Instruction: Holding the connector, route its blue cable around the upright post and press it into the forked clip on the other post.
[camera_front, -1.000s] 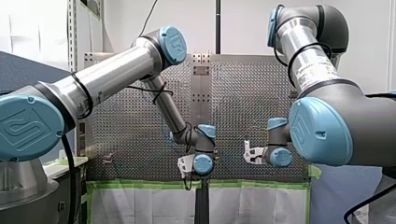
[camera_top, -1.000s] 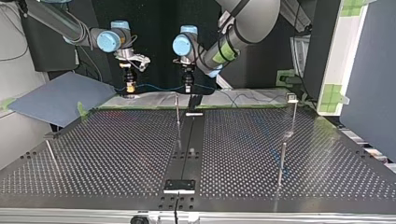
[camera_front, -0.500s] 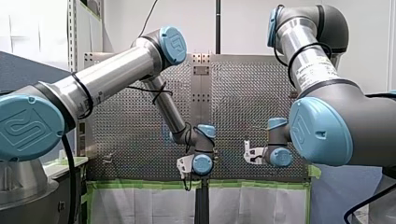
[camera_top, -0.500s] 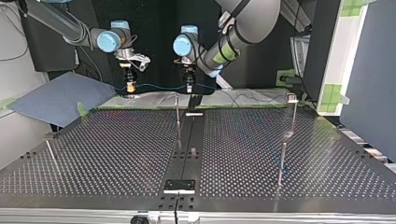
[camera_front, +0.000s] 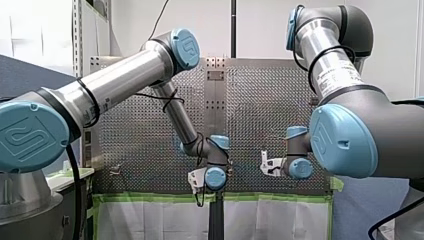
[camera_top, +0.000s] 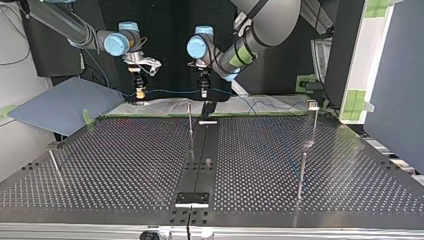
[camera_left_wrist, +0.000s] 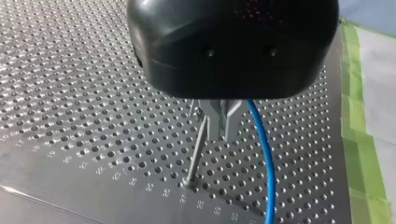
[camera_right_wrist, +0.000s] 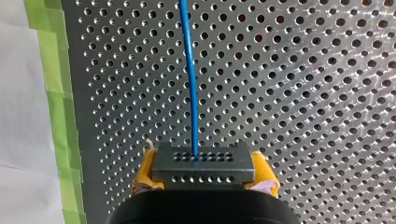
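Connector (camera_right_wrist: 204, 163), dark block: pinched between the yellow pads (camera_right_wrist: 145, 170) of right end effector (camera_right_wrist: 204, 173), above the tabletop (camera_right_wrist: 303, 93). Cable (camera_right_wrist: 189, 79), blue: runs ahead from connector. Left end effector (camera_left_wrist: 219, 123): metal fingers pressed together on cable, just beside thin post (camera_left_wrist: 197, 149).

Front, top oppose across table (camera_top: 125, 165); wrists close-up.

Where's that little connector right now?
The connector is clamped between the yellow pads of my right gripper, at the top view's left; its blue cable runs toward my left gripper.
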